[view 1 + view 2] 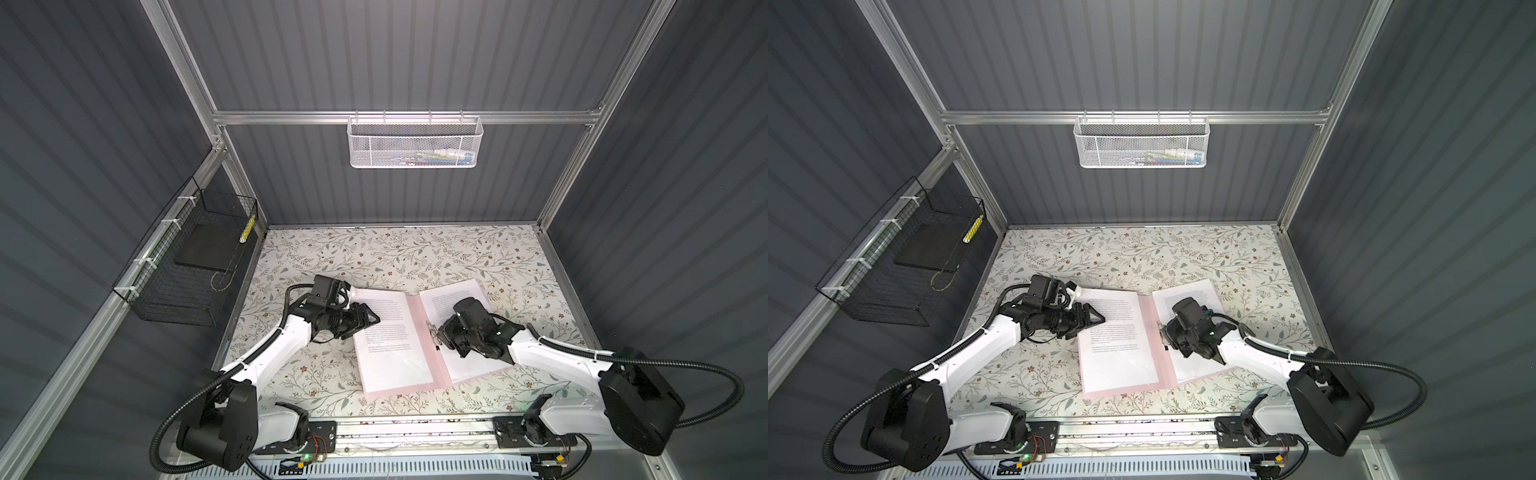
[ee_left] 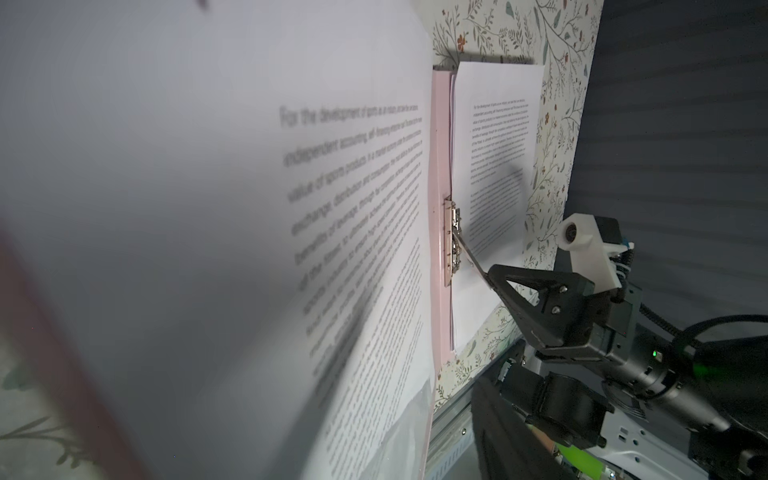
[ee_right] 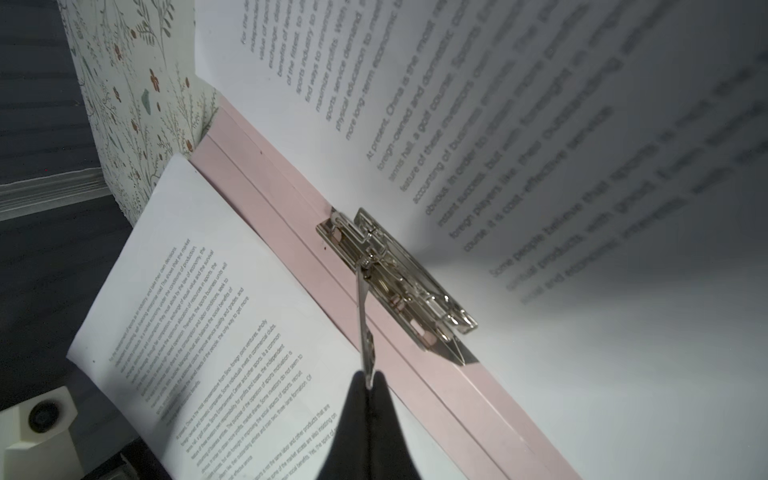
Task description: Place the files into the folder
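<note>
**Holding the clip lever up while the pages go in**

Pinching the slim metal lever (image 3: 365, 332) of the spine clip (image 3: 395, 282), my right end effector (image 3: 368, 386) is pressed together on it. The thin pale pink card folder (image 3: 282, 216) lies open on the floral-patterned counter (image 1: 374, 249). White printed paper sheets rest on both flaps, a left stack (image 1: 386, 340) and a right stack (image 1: 451, 297). My left end effector (image 1: 370, 319) sits at the left stack's outer edge; it is spread, not gripping. I judge this to be the clamping step. Next, the right sheets need to go under the raised clip, squared to the spine, before I lower the lever.
</note>
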Robot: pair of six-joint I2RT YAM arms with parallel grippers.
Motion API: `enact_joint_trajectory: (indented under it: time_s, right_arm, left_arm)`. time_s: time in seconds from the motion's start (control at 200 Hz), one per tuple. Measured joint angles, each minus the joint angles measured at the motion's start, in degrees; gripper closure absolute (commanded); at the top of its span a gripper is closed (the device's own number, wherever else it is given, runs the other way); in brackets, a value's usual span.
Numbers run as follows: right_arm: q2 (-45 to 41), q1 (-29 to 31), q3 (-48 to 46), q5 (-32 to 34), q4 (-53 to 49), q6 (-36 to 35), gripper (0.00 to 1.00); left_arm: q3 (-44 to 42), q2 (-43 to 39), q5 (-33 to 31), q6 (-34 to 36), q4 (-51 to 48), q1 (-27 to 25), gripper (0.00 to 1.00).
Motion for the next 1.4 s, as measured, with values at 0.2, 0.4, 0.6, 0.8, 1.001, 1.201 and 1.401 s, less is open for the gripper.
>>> enact_joint_trajectory:
  time_s: [0.2, 0.4, 0.6, 0.8, 1.001, 1.201, 1.401]
  right_arm:
    - [5.27, -4.26, 1.64, -2.38, 4.79, -3.17, 1.00]
    - [8.63, -5.84, 2.38, -4.00, 9.70, -3.85, 1.00]
    - [9.18, -6.80, 1.88, -5.07, 11.72, -4.61, 1.00]
    - [8.55, -7.85, 1.53, -5.35, 11.30, -8.52, 1.00]
    - [8.55, -8.15, 0.09, -5.84, 11.89, -13.60, 1.00]
    - [8.00, -8.31, -2.43, -6.16, 15.10, -17.81, 1.00]
    - [8.04, -8.31, -5.35, -6.25, 19.61, -21.73, 1.00]
  left_arm:
    - [0.07, 0.46, 0.90, -0.63, 1.01, 1.27, 0.35]
    - [0.44, 0.87, 1.20, -0.35, 1.01, 1.79, 0.58]
    - [1.14, 1.57, 0.85, -0.44, 0.59, 1.90, 0.81]
    - [3.43, 4.15, -0.90, 0.48, -1.11, 1.90, 1.00]
    - [5.99, 7.87, -3.37, 1.90, -3.74, 2.12, 1.00]
    - [7.19, 8.26, -4.85, 3.39, -6.27, 2.64, 1.00]
    - [8.20, 8.72, -5.07, 4.46, -7.96, 2.97, 1.00]
